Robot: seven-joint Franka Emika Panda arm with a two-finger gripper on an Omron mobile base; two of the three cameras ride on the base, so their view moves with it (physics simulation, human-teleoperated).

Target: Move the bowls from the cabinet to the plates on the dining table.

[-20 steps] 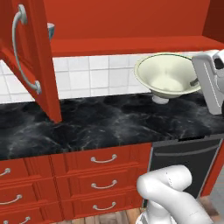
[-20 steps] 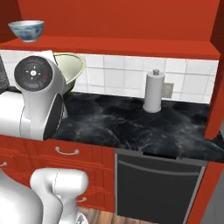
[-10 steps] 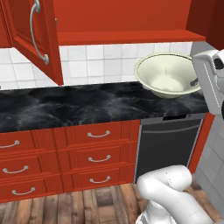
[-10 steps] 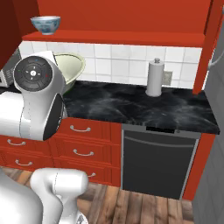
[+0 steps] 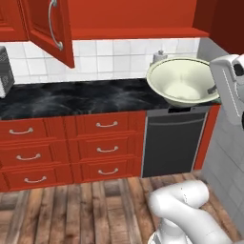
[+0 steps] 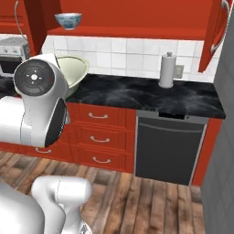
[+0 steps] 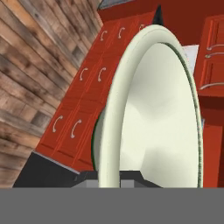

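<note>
Cream bowl (image 5: 183, 82) was carried high, rim clamped in the gripper (image 7: 109, 177), jaws shut on either side of the wall w/ the fingers barely visible under it; tilted some, prob. because held by the edge. Judged mid-transit toward the dining table. To gripper's left: open cabinet door (image 5: 50, 28), drawers (image 5: 107, 147) below. Just under the bowl: black counter (image 5: 76, 97) and dishwasher (image 5: 174, 143). Behind it, paper towel roll (image 6: 167, 69) by the wall. Second bowl, white-blue (image 6: 68, 20), sat up on the cabinet shelf (image 6: 128, 32), above the gripper. Nothing blocked the held bowl.
</note>
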